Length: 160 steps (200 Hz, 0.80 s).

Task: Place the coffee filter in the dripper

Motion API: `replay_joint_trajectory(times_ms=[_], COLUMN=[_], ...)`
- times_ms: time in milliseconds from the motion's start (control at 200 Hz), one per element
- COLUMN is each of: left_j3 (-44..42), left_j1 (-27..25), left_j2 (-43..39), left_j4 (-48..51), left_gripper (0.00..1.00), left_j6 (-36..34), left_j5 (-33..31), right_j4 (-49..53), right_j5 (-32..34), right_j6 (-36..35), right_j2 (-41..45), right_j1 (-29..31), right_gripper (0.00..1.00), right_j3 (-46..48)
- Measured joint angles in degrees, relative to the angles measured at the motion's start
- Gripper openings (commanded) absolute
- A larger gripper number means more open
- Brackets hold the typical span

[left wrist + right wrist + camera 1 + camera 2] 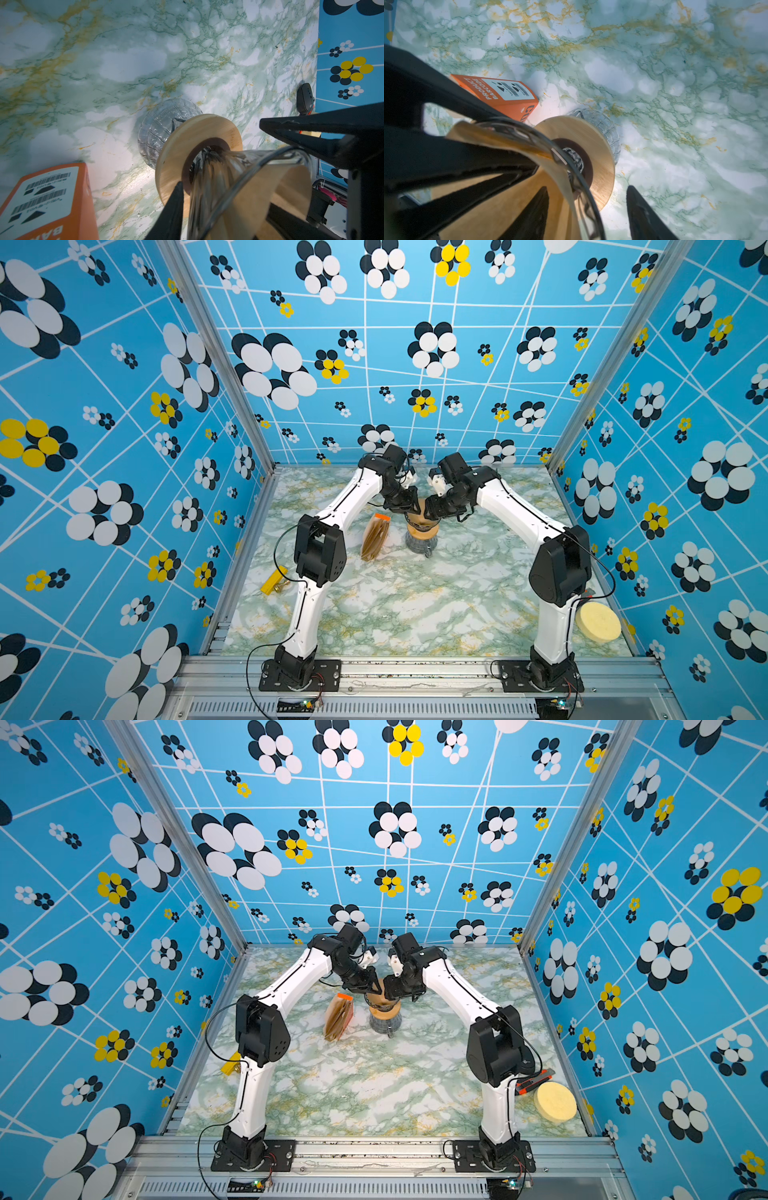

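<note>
1. My left end effector (221, 152) is spread. One finger (174, 212) sits outside the glass wall of the dripper (209, 176) and the other (311, 128) reaches over its mouth, so the rim runs between them. I cannot tell whether either finger touches the glass or the paper.
2. My right end effector (587, 187) is spread as well and straddles the rim from the other side. Its inner finger (531, 214) is down inside the paper cone. Its outer finger (643, 218) stands outside, with open space between it and the glass.
3. The coffee filter (280, 187) is inside the dripper, opened into a cone against the ribbed wall. Part of its top edge curls up above the glass rim. Its point is hidden, so I cannot say how deep it sits.
4. The dripper sits in the hole of a wooden ring (197, 131), and the ring rests on top of a glass jug (158, 128). The jug stands on the marbled counter (415, 605), near the middle and toward the back.
5. A clear packet of brown filters (375, 536) lies just beside the jug on my left arm's side, its orange tag at the far end.
6. Farther out, a pale yellow disc (598, 621) lies near the base of my right arm. A small yellow object (274, 580) lies at the counter's edge beside my left arm.
</note>
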<state>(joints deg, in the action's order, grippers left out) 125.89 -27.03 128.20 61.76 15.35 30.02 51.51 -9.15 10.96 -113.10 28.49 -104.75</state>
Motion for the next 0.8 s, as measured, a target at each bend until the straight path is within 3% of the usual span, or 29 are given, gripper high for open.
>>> replay_joint_trajectory(times_ms=[315,800], left_j3=[3.74,3.65], left_j1=[0.5,0.83], left_j2=[0.0,0.0], left_j4=[3.21,4.5], left_gripper=[0.4,0.39], left_j6=[-2.38,-3.45], left_j5=[0.02,-2.62], right_j4=[-2.14,-3.74], right_j5=[0.02,-1.92], right_j6=[4.96,3.85], right_j2=[0.9,0.61], right_j1=[0.0,0.0], right_gripper=[0.63,0.64], right_j3=[0.31,0.61])
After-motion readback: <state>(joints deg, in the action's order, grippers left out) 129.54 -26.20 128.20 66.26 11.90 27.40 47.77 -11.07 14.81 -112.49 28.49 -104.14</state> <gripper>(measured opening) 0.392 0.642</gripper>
